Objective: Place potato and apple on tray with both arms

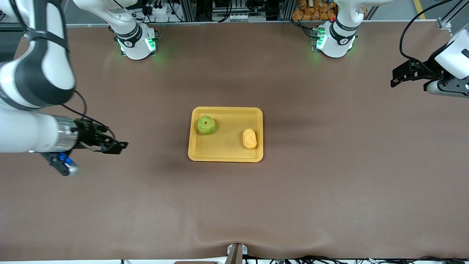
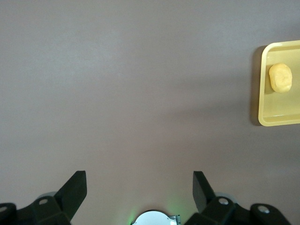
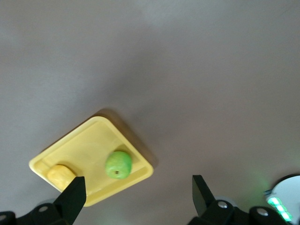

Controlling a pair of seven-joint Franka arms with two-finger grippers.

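The right gripper [image 1: 119, 145] hangs wide open and empty over bare table [image 1: 329, 190], forearm level, pointing toward the tray [image 1: 225, 157]. The left gripper [image 1: 395, 77] (also spread, empty) hovers at its own end. Between them the tray holds the apple [image 1: 206, 125] and potato [image 1: 249, 138], apart.
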